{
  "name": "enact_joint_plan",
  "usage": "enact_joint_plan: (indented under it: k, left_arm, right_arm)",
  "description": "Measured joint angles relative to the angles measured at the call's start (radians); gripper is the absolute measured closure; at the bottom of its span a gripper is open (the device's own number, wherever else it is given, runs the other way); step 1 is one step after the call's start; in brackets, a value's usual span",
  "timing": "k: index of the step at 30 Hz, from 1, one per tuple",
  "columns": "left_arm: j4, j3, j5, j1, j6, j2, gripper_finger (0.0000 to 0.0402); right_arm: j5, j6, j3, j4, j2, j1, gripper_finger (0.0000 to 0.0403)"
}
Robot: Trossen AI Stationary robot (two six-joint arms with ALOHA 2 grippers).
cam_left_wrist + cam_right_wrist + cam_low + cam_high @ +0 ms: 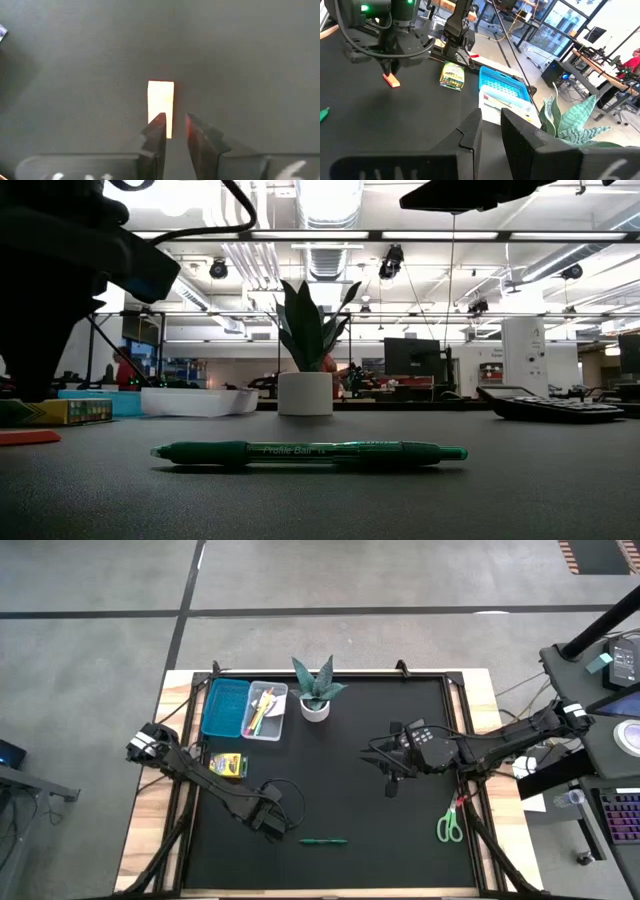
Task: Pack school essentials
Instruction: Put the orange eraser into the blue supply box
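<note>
Closing on the eraser: left jaws at its near end

Hovering low over the front-left part of the counter point(380, 740), the left gripper point(173, 125) has the red eraser point(160, 102) directly ahead of its jaws. The jaws stand narrow, a slim gap between them, and in the left wrist view the eraser's near end sits just at that gap, mostly beside one finger point(156, 131). Whether the pads already press on it cannot be told. The eraser's long axis runs straight away from the wrist, in line with the fingers, so its narrow width is what the jaws would pinch. In the right wrist view the same eraser point(391, 80) lies flat on the counter right under the left gripper point(390, 67).

By my reading, the left arm is clearly the nearer one for this piece. The right gripper point(392, 783) waits over the counter's right half, its jaws narrowly parted and holding nothing. Other essentials lie apart: the green pen point(323, 840) at the front edge, the scissors point(450, 827) front right, the crayon box point(227, 765) near the blue tray point(226, 705).
</note>
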Motion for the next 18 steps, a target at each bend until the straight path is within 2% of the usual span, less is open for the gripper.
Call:
enact_joint_plan:
  k: [6,11,18]
  left_arm:
    - [-0.001,-0.004,0.008,-0.005,0.056,0.0,0.0285]
    - [-0.001,-0.005,-0.032,-0.01,0.064,0.012,0.0228]
    - [-0.001,-0.007,-0.035,-0.012,0.089,0.073,0.0208]
  right_arm:
    - [0.0,0.0,0.0,0.0,0.0,0.0,0.0342]
    - [0.0,0.0,0.0,0.0,0.0,0.0,0.0342]
    - [0.0,0.002,0.0,0.0,0.0,0.0,0.0342]
